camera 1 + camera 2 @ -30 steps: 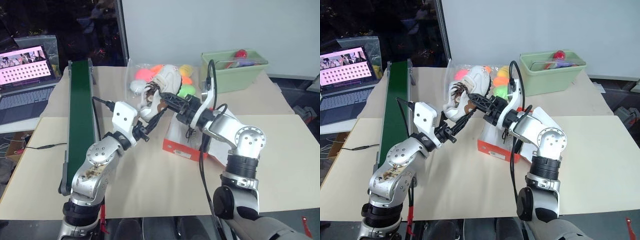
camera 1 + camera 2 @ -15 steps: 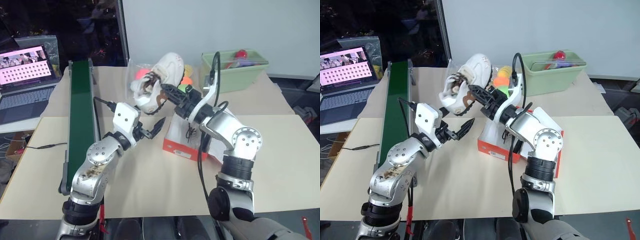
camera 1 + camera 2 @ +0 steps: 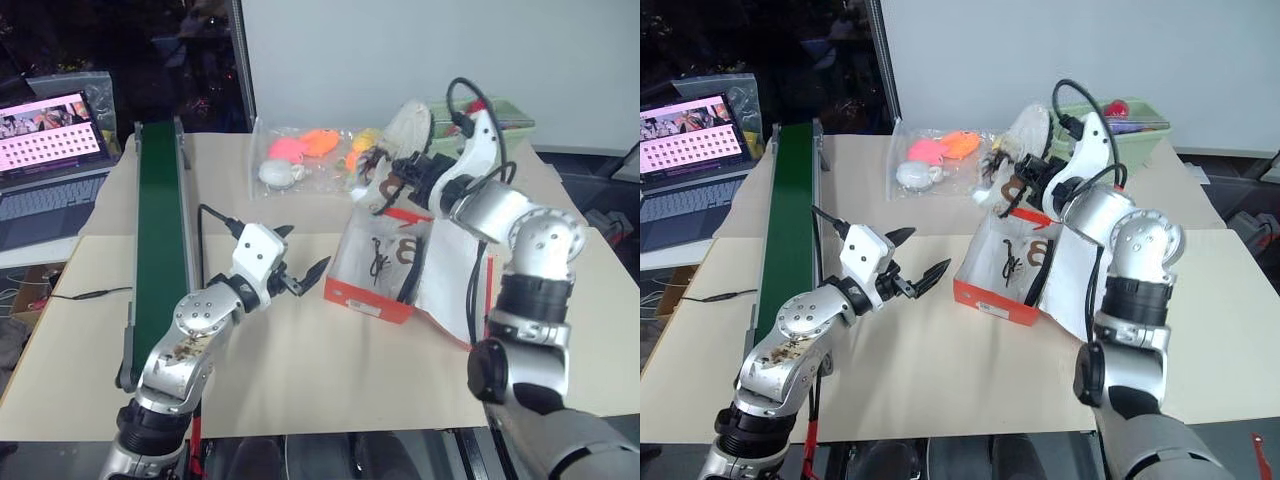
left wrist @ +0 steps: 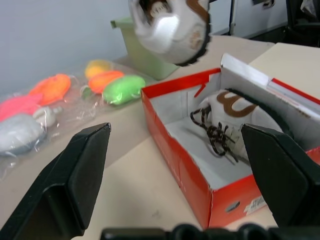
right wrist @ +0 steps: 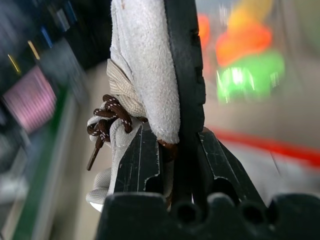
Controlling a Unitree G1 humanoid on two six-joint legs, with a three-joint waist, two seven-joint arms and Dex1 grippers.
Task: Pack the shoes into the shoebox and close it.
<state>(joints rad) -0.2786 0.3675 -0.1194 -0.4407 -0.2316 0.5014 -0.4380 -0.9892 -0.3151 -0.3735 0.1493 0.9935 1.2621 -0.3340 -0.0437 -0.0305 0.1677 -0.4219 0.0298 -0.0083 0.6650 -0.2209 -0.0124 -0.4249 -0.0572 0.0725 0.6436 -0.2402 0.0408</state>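
Silver jointed arms, white wrist housings, black cables

Beige table [image 3: 300, 380], white wall [image 3: 400, 50], dark window [image 3: 120, 40]

Matt suede shoe [image 5: 145, 65], glossy red cardboard shoebox [image 4: 185, 165].

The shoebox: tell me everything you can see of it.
The shoebox is a red-orange cardboard box, white inside, standing open on the beige table in front of the right arm. Its hinged lid is folded back toward the robot's right, white inner face showing. One whitish shoe with dark laces already lies inside. The second shoe hangs above the box's far end, gripped by the right gripper. A small label sits on its near wall.
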